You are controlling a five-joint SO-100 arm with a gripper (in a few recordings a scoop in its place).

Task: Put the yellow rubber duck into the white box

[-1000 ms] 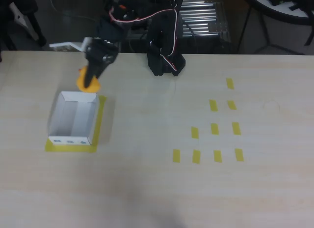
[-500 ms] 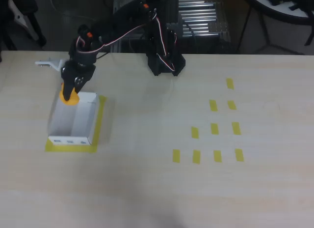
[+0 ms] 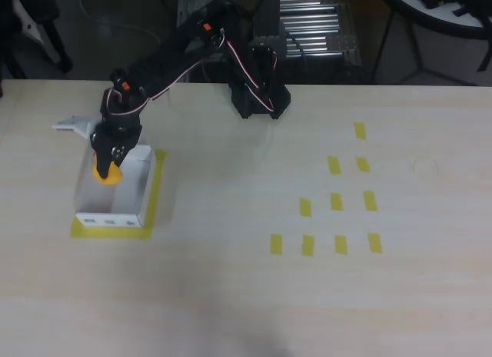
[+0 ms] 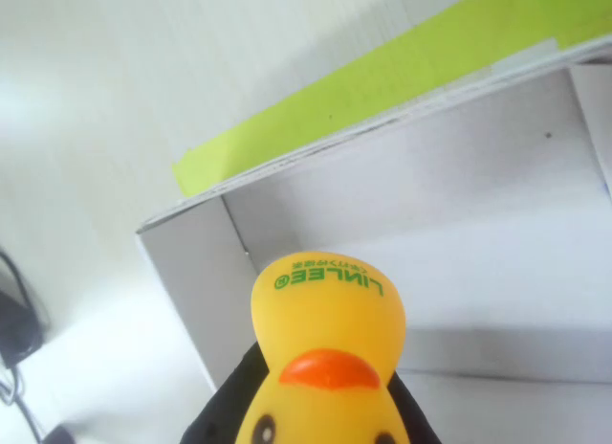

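The hand (image 3: 110,158) is clamped on the yellow rubber duck (image 3: 107,172), one duck only, smooth and glossy with a rounded head, and it's hanging over the far-left part of the white box (image 3: 132,189) in the overhead view, just inside the rim as far as I can tell. From the wrist view the duck (image 4: 327,348) is right up close: orange beak, two small dark eyes, green lettering printed on the rounded chest, with dark fingers (image 4: 222,410) poking out either side below it. Behind it sits the box (image 4: 459,214), plain matte white cardboard, rectangular, open top, low straight walls, nothing in it that I can see. The box stands on a flat yellow sheet (image 3: 156,197) that sticks out around its edges like a border. The desk (image 3: 231,295) is pale wood-grain laminate. Off to the right in the overhead view are ten little yellow tape rectangles (image 3: 336,201), flat and roughly in rows. One black arm (image 3: 173,57), with red and white wires looped along it.
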